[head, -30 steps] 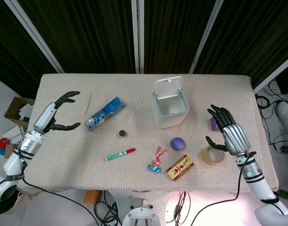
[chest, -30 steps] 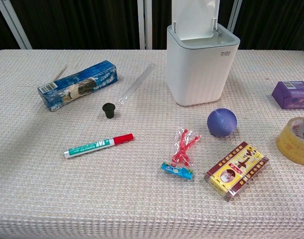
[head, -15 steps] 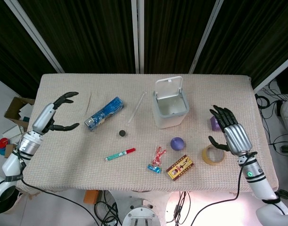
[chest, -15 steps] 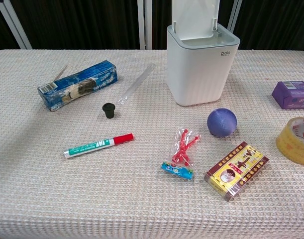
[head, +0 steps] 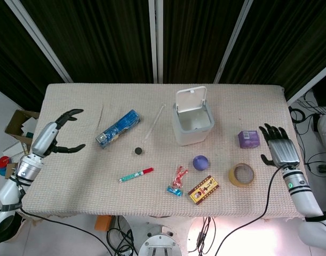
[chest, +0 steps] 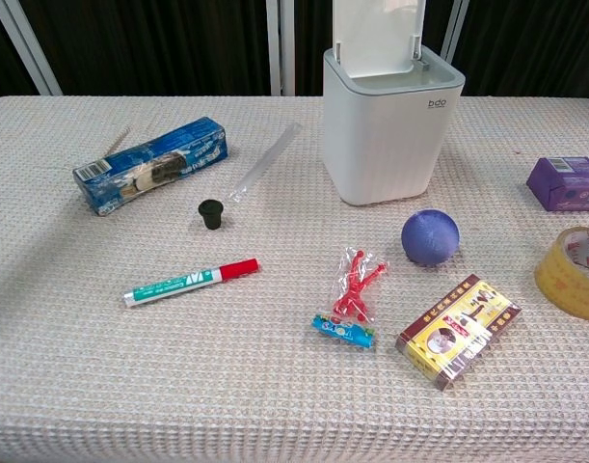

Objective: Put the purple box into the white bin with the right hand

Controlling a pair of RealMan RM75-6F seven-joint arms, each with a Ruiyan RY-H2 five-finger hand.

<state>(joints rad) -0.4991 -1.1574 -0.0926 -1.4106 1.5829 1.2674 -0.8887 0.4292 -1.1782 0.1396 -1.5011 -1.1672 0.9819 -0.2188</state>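
Observation:
The purple box [head: 248, 139] [chest: 567, 183] lies flat on the cloth at the table's right side, untouched. The white bin [head: 192, 121] [chest: 391, 122] stands at centre back with its lid flipped up and nothing visible inside. My right hand [head: 280, 151] hovers open just right of the purple box, fingers spread, a small gap between them. My left hand [head: 55, 137] hangs open at the table's left edge, holding nothing. Neither hand shows in the chest view.
A tape roll [head: 241, 174] lies in front of the purple box. A purple ball [head: 200, 162], a red-and-gold box [head: 204, 190], a candy wrapper [head: 177, 180], a marker [head: 135, 174], a black cap [head: 137, 151], a blue cookie pack [head: 118, 128] and a clear strip [head: 154, 121] are scattered about.
My right hand has pulled back to the right, uncovering the purple box, which has not moved. My left hand has drifted slightly left and down.

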